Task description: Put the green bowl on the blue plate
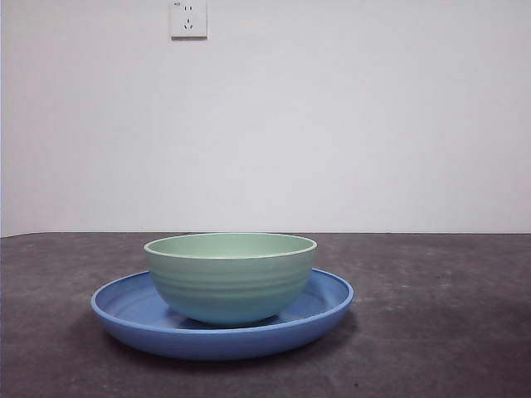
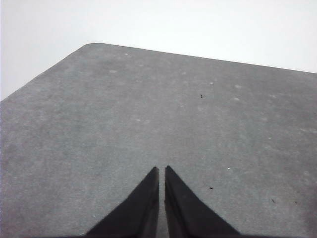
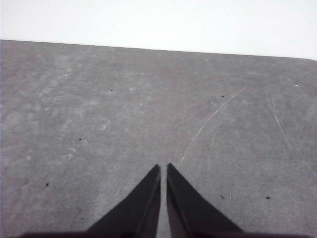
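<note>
The pale mint-green ridged bowl (image 1: 231,276) stands upright inside the wide blue plate (image 1: 124,311) on the dark table, left of the middle in the front view. No arm shows in the front view. My left gripper (image 2: 161,169) is shut and empty over bare table. My right gripper (image 3: 163,167) is shut and empty over bare table too. Neither wrist view shows the bowl or the plate.
The dark grey table (image 1: 440,315) runs to a white wall with a socket (image 1: 188,18) high up. The left wrist view shows a rounded table corner (image 2: 91,47); the right wrist view shows the table's far edge (image 3: 148,48).
</note>
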